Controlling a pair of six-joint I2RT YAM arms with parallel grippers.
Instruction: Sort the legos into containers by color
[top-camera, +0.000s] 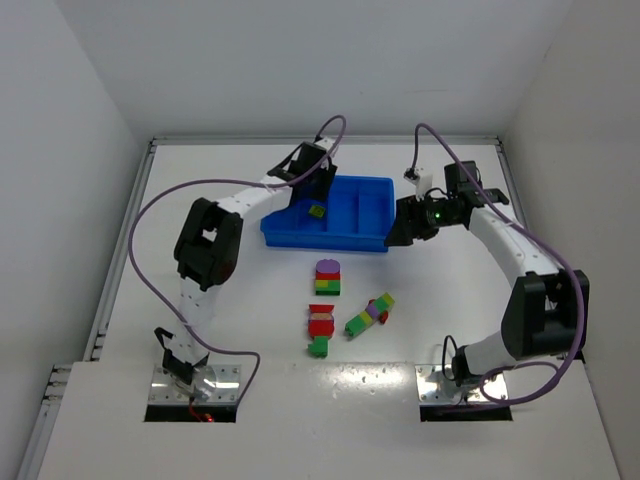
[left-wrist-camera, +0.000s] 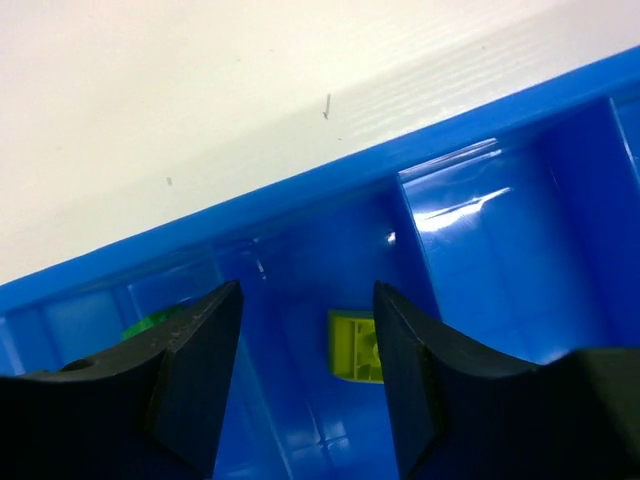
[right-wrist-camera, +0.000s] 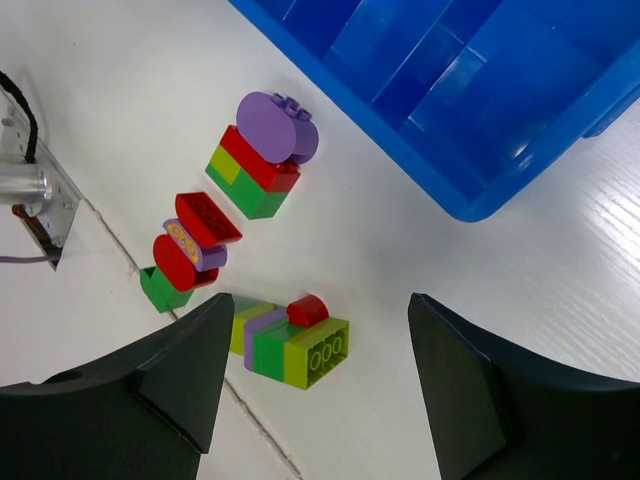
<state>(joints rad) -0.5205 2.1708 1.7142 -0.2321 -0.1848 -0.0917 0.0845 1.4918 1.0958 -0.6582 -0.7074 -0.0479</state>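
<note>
Tray (top-camera: 340, 240) runs lengthwise left to right, yellow-green brick (top-camera: 317, 211) lying inside.

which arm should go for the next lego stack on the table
Right, probably. The right gripper is open and its wrist view shows the three lego stacks just ahead on the table. The left gripper hangs open over the tray, above a yellow-green brick.

A matte white counter (top-camera: 250, 300) is boxed in by plain pale walls: the back wall (top-camera: 320, 60) at 12 o'clock, the left wall (top-camera: 50, 200) at 9, the right wall (top-camera: 590, 150) at 3. The light is soft and even.
</note>
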